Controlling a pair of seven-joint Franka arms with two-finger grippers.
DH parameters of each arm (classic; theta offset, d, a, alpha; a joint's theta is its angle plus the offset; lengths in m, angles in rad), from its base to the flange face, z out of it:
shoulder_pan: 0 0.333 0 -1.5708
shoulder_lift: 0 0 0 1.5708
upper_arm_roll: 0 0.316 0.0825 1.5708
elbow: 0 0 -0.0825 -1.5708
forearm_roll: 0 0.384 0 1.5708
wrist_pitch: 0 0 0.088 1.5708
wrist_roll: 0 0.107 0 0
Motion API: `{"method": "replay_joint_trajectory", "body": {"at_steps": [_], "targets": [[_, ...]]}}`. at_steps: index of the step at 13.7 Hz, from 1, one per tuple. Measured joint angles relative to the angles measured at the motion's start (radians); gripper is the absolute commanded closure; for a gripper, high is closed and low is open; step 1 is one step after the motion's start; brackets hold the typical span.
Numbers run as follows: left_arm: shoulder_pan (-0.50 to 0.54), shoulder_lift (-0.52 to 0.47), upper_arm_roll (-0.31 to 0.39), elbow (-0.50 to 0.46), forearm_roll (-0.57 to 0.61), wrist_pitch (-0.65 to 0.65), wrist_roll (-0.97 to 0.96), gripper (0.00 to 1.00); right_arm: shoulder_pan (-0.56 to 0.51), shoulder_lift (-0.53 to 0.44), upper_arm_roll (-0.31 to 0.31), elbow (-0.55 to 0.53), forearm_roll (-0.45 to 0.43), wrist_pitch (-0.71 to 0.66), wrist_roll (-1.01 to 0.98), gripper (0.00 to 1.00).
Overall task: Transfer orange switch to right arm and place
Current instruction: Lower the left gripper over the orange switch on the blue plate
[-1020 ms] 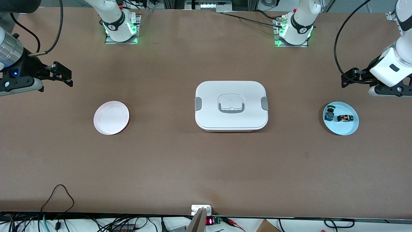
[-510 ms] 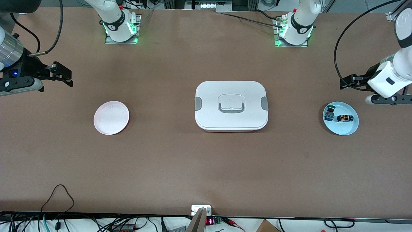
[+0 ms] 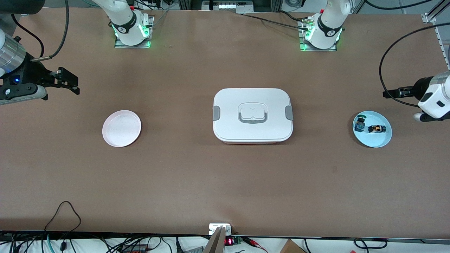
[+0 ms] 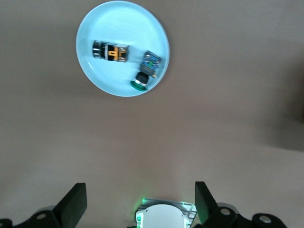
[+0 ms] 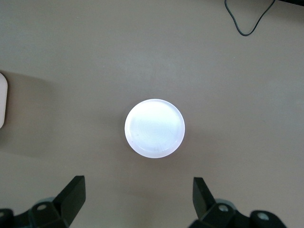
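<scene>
My left gripper (image 4: pixel 137 204) hangs over bare table, jaws wide and empty. On the blue plate (image 3: pixel 381 140), the orange switch (image 3: pixel 377 128) lies at about three o'clock of the green-capped switch (image 3: pixel 359 123). My right gripper (image 5: pixel 137 202), open and empty, waits above the white plate (image 3: pixel 121 128). I can read no writing anywhere.

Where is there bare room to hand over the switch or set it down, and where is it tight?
Bare tabletop lies between the blue plate and the lidded white box, and between that box and the empty pink plate. It is crowded only in the blue plate, where the orange switch lies beside the green switch.
</scene>
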Motion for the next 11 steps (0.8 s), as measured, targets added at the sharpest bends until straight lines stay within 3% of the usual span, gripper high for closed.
{"method": "replay_joint_trajectory", "body": {"at_steps": [8,11], "targets": [[0.096,0.15,0.0,-0.155,0.0,0.511,0.153,0.0,0.0,0.0,0.0,0.0,0.0,0.0,0.0,0.0],[0.102,0.171,-0.001,-0.268,0.0,0.755,0.19,0.0,0.0,0.0,0.0,0.0,0.0,0.0,0.0,0.0]]}}
